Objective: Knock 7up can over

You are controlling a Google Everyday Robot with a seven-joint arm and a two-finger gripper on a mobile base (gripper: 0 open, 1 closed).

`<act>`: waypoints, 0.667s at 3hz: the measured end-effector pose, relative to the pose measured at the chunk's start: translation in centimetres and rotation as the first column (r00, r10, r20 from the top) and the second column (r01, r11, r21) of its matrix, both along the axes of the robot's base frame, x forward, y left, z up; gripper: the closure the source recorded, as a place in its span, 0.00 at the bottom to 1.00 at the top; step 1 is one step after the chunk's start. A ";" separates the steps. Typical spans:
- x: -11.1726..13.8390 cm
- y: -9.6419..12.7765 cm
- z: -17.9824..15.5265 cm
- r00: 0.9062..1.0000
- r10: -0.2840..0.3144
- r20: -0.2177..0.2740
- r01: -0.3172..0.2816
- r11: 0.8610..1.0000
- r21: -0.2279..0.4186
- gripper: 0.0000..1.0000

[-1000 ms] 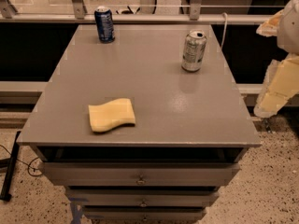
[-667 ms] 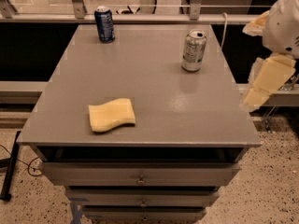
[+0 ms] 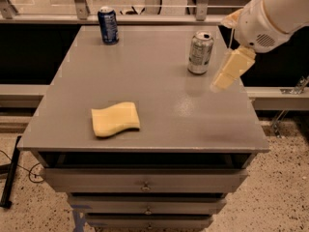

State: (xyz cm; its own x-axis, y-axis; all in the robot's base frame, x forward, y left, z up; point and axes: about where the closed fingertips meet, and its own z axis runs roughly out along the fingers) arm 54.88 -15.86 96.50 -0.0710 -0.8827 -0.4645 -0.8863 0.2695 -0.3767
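The 7up can (image 3: 200, 52), silver-grey with a pull-tab top, stands upright near the back right of the grey table (image 3: 159, 86). My gripper (image 3: 231, 69), with cream-coloured fingers pointing down and to the left, hangs just to the right of the can, above the table's right part. It is a short gap away from the can and does not touch it. The white arm comes in from the upper right corner.
A dark blue can (image 3: 108, 25) stands upright at the table's back left. A yellow sponge (image 3: 115, 119) lies at the front left. The table has drawers (image 3: 145, 180) below. A railing runs behind the table.
The arm has swung left from beyond the table's right edge, and the gripper now hangs over the table close to the 7up can. The cans and sponge have not moved.
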 end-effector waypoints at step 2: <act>8.9 -1.5 -2.6 0.991 -0.105 0.087 0.089 0.981 0.171 0.00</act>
State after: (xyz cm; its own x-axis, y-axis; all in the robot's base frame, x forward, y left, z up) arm 63.77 -17.34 93.85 -0.1013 -0.7837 -0.6128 -0.8151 0.4186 -0.4005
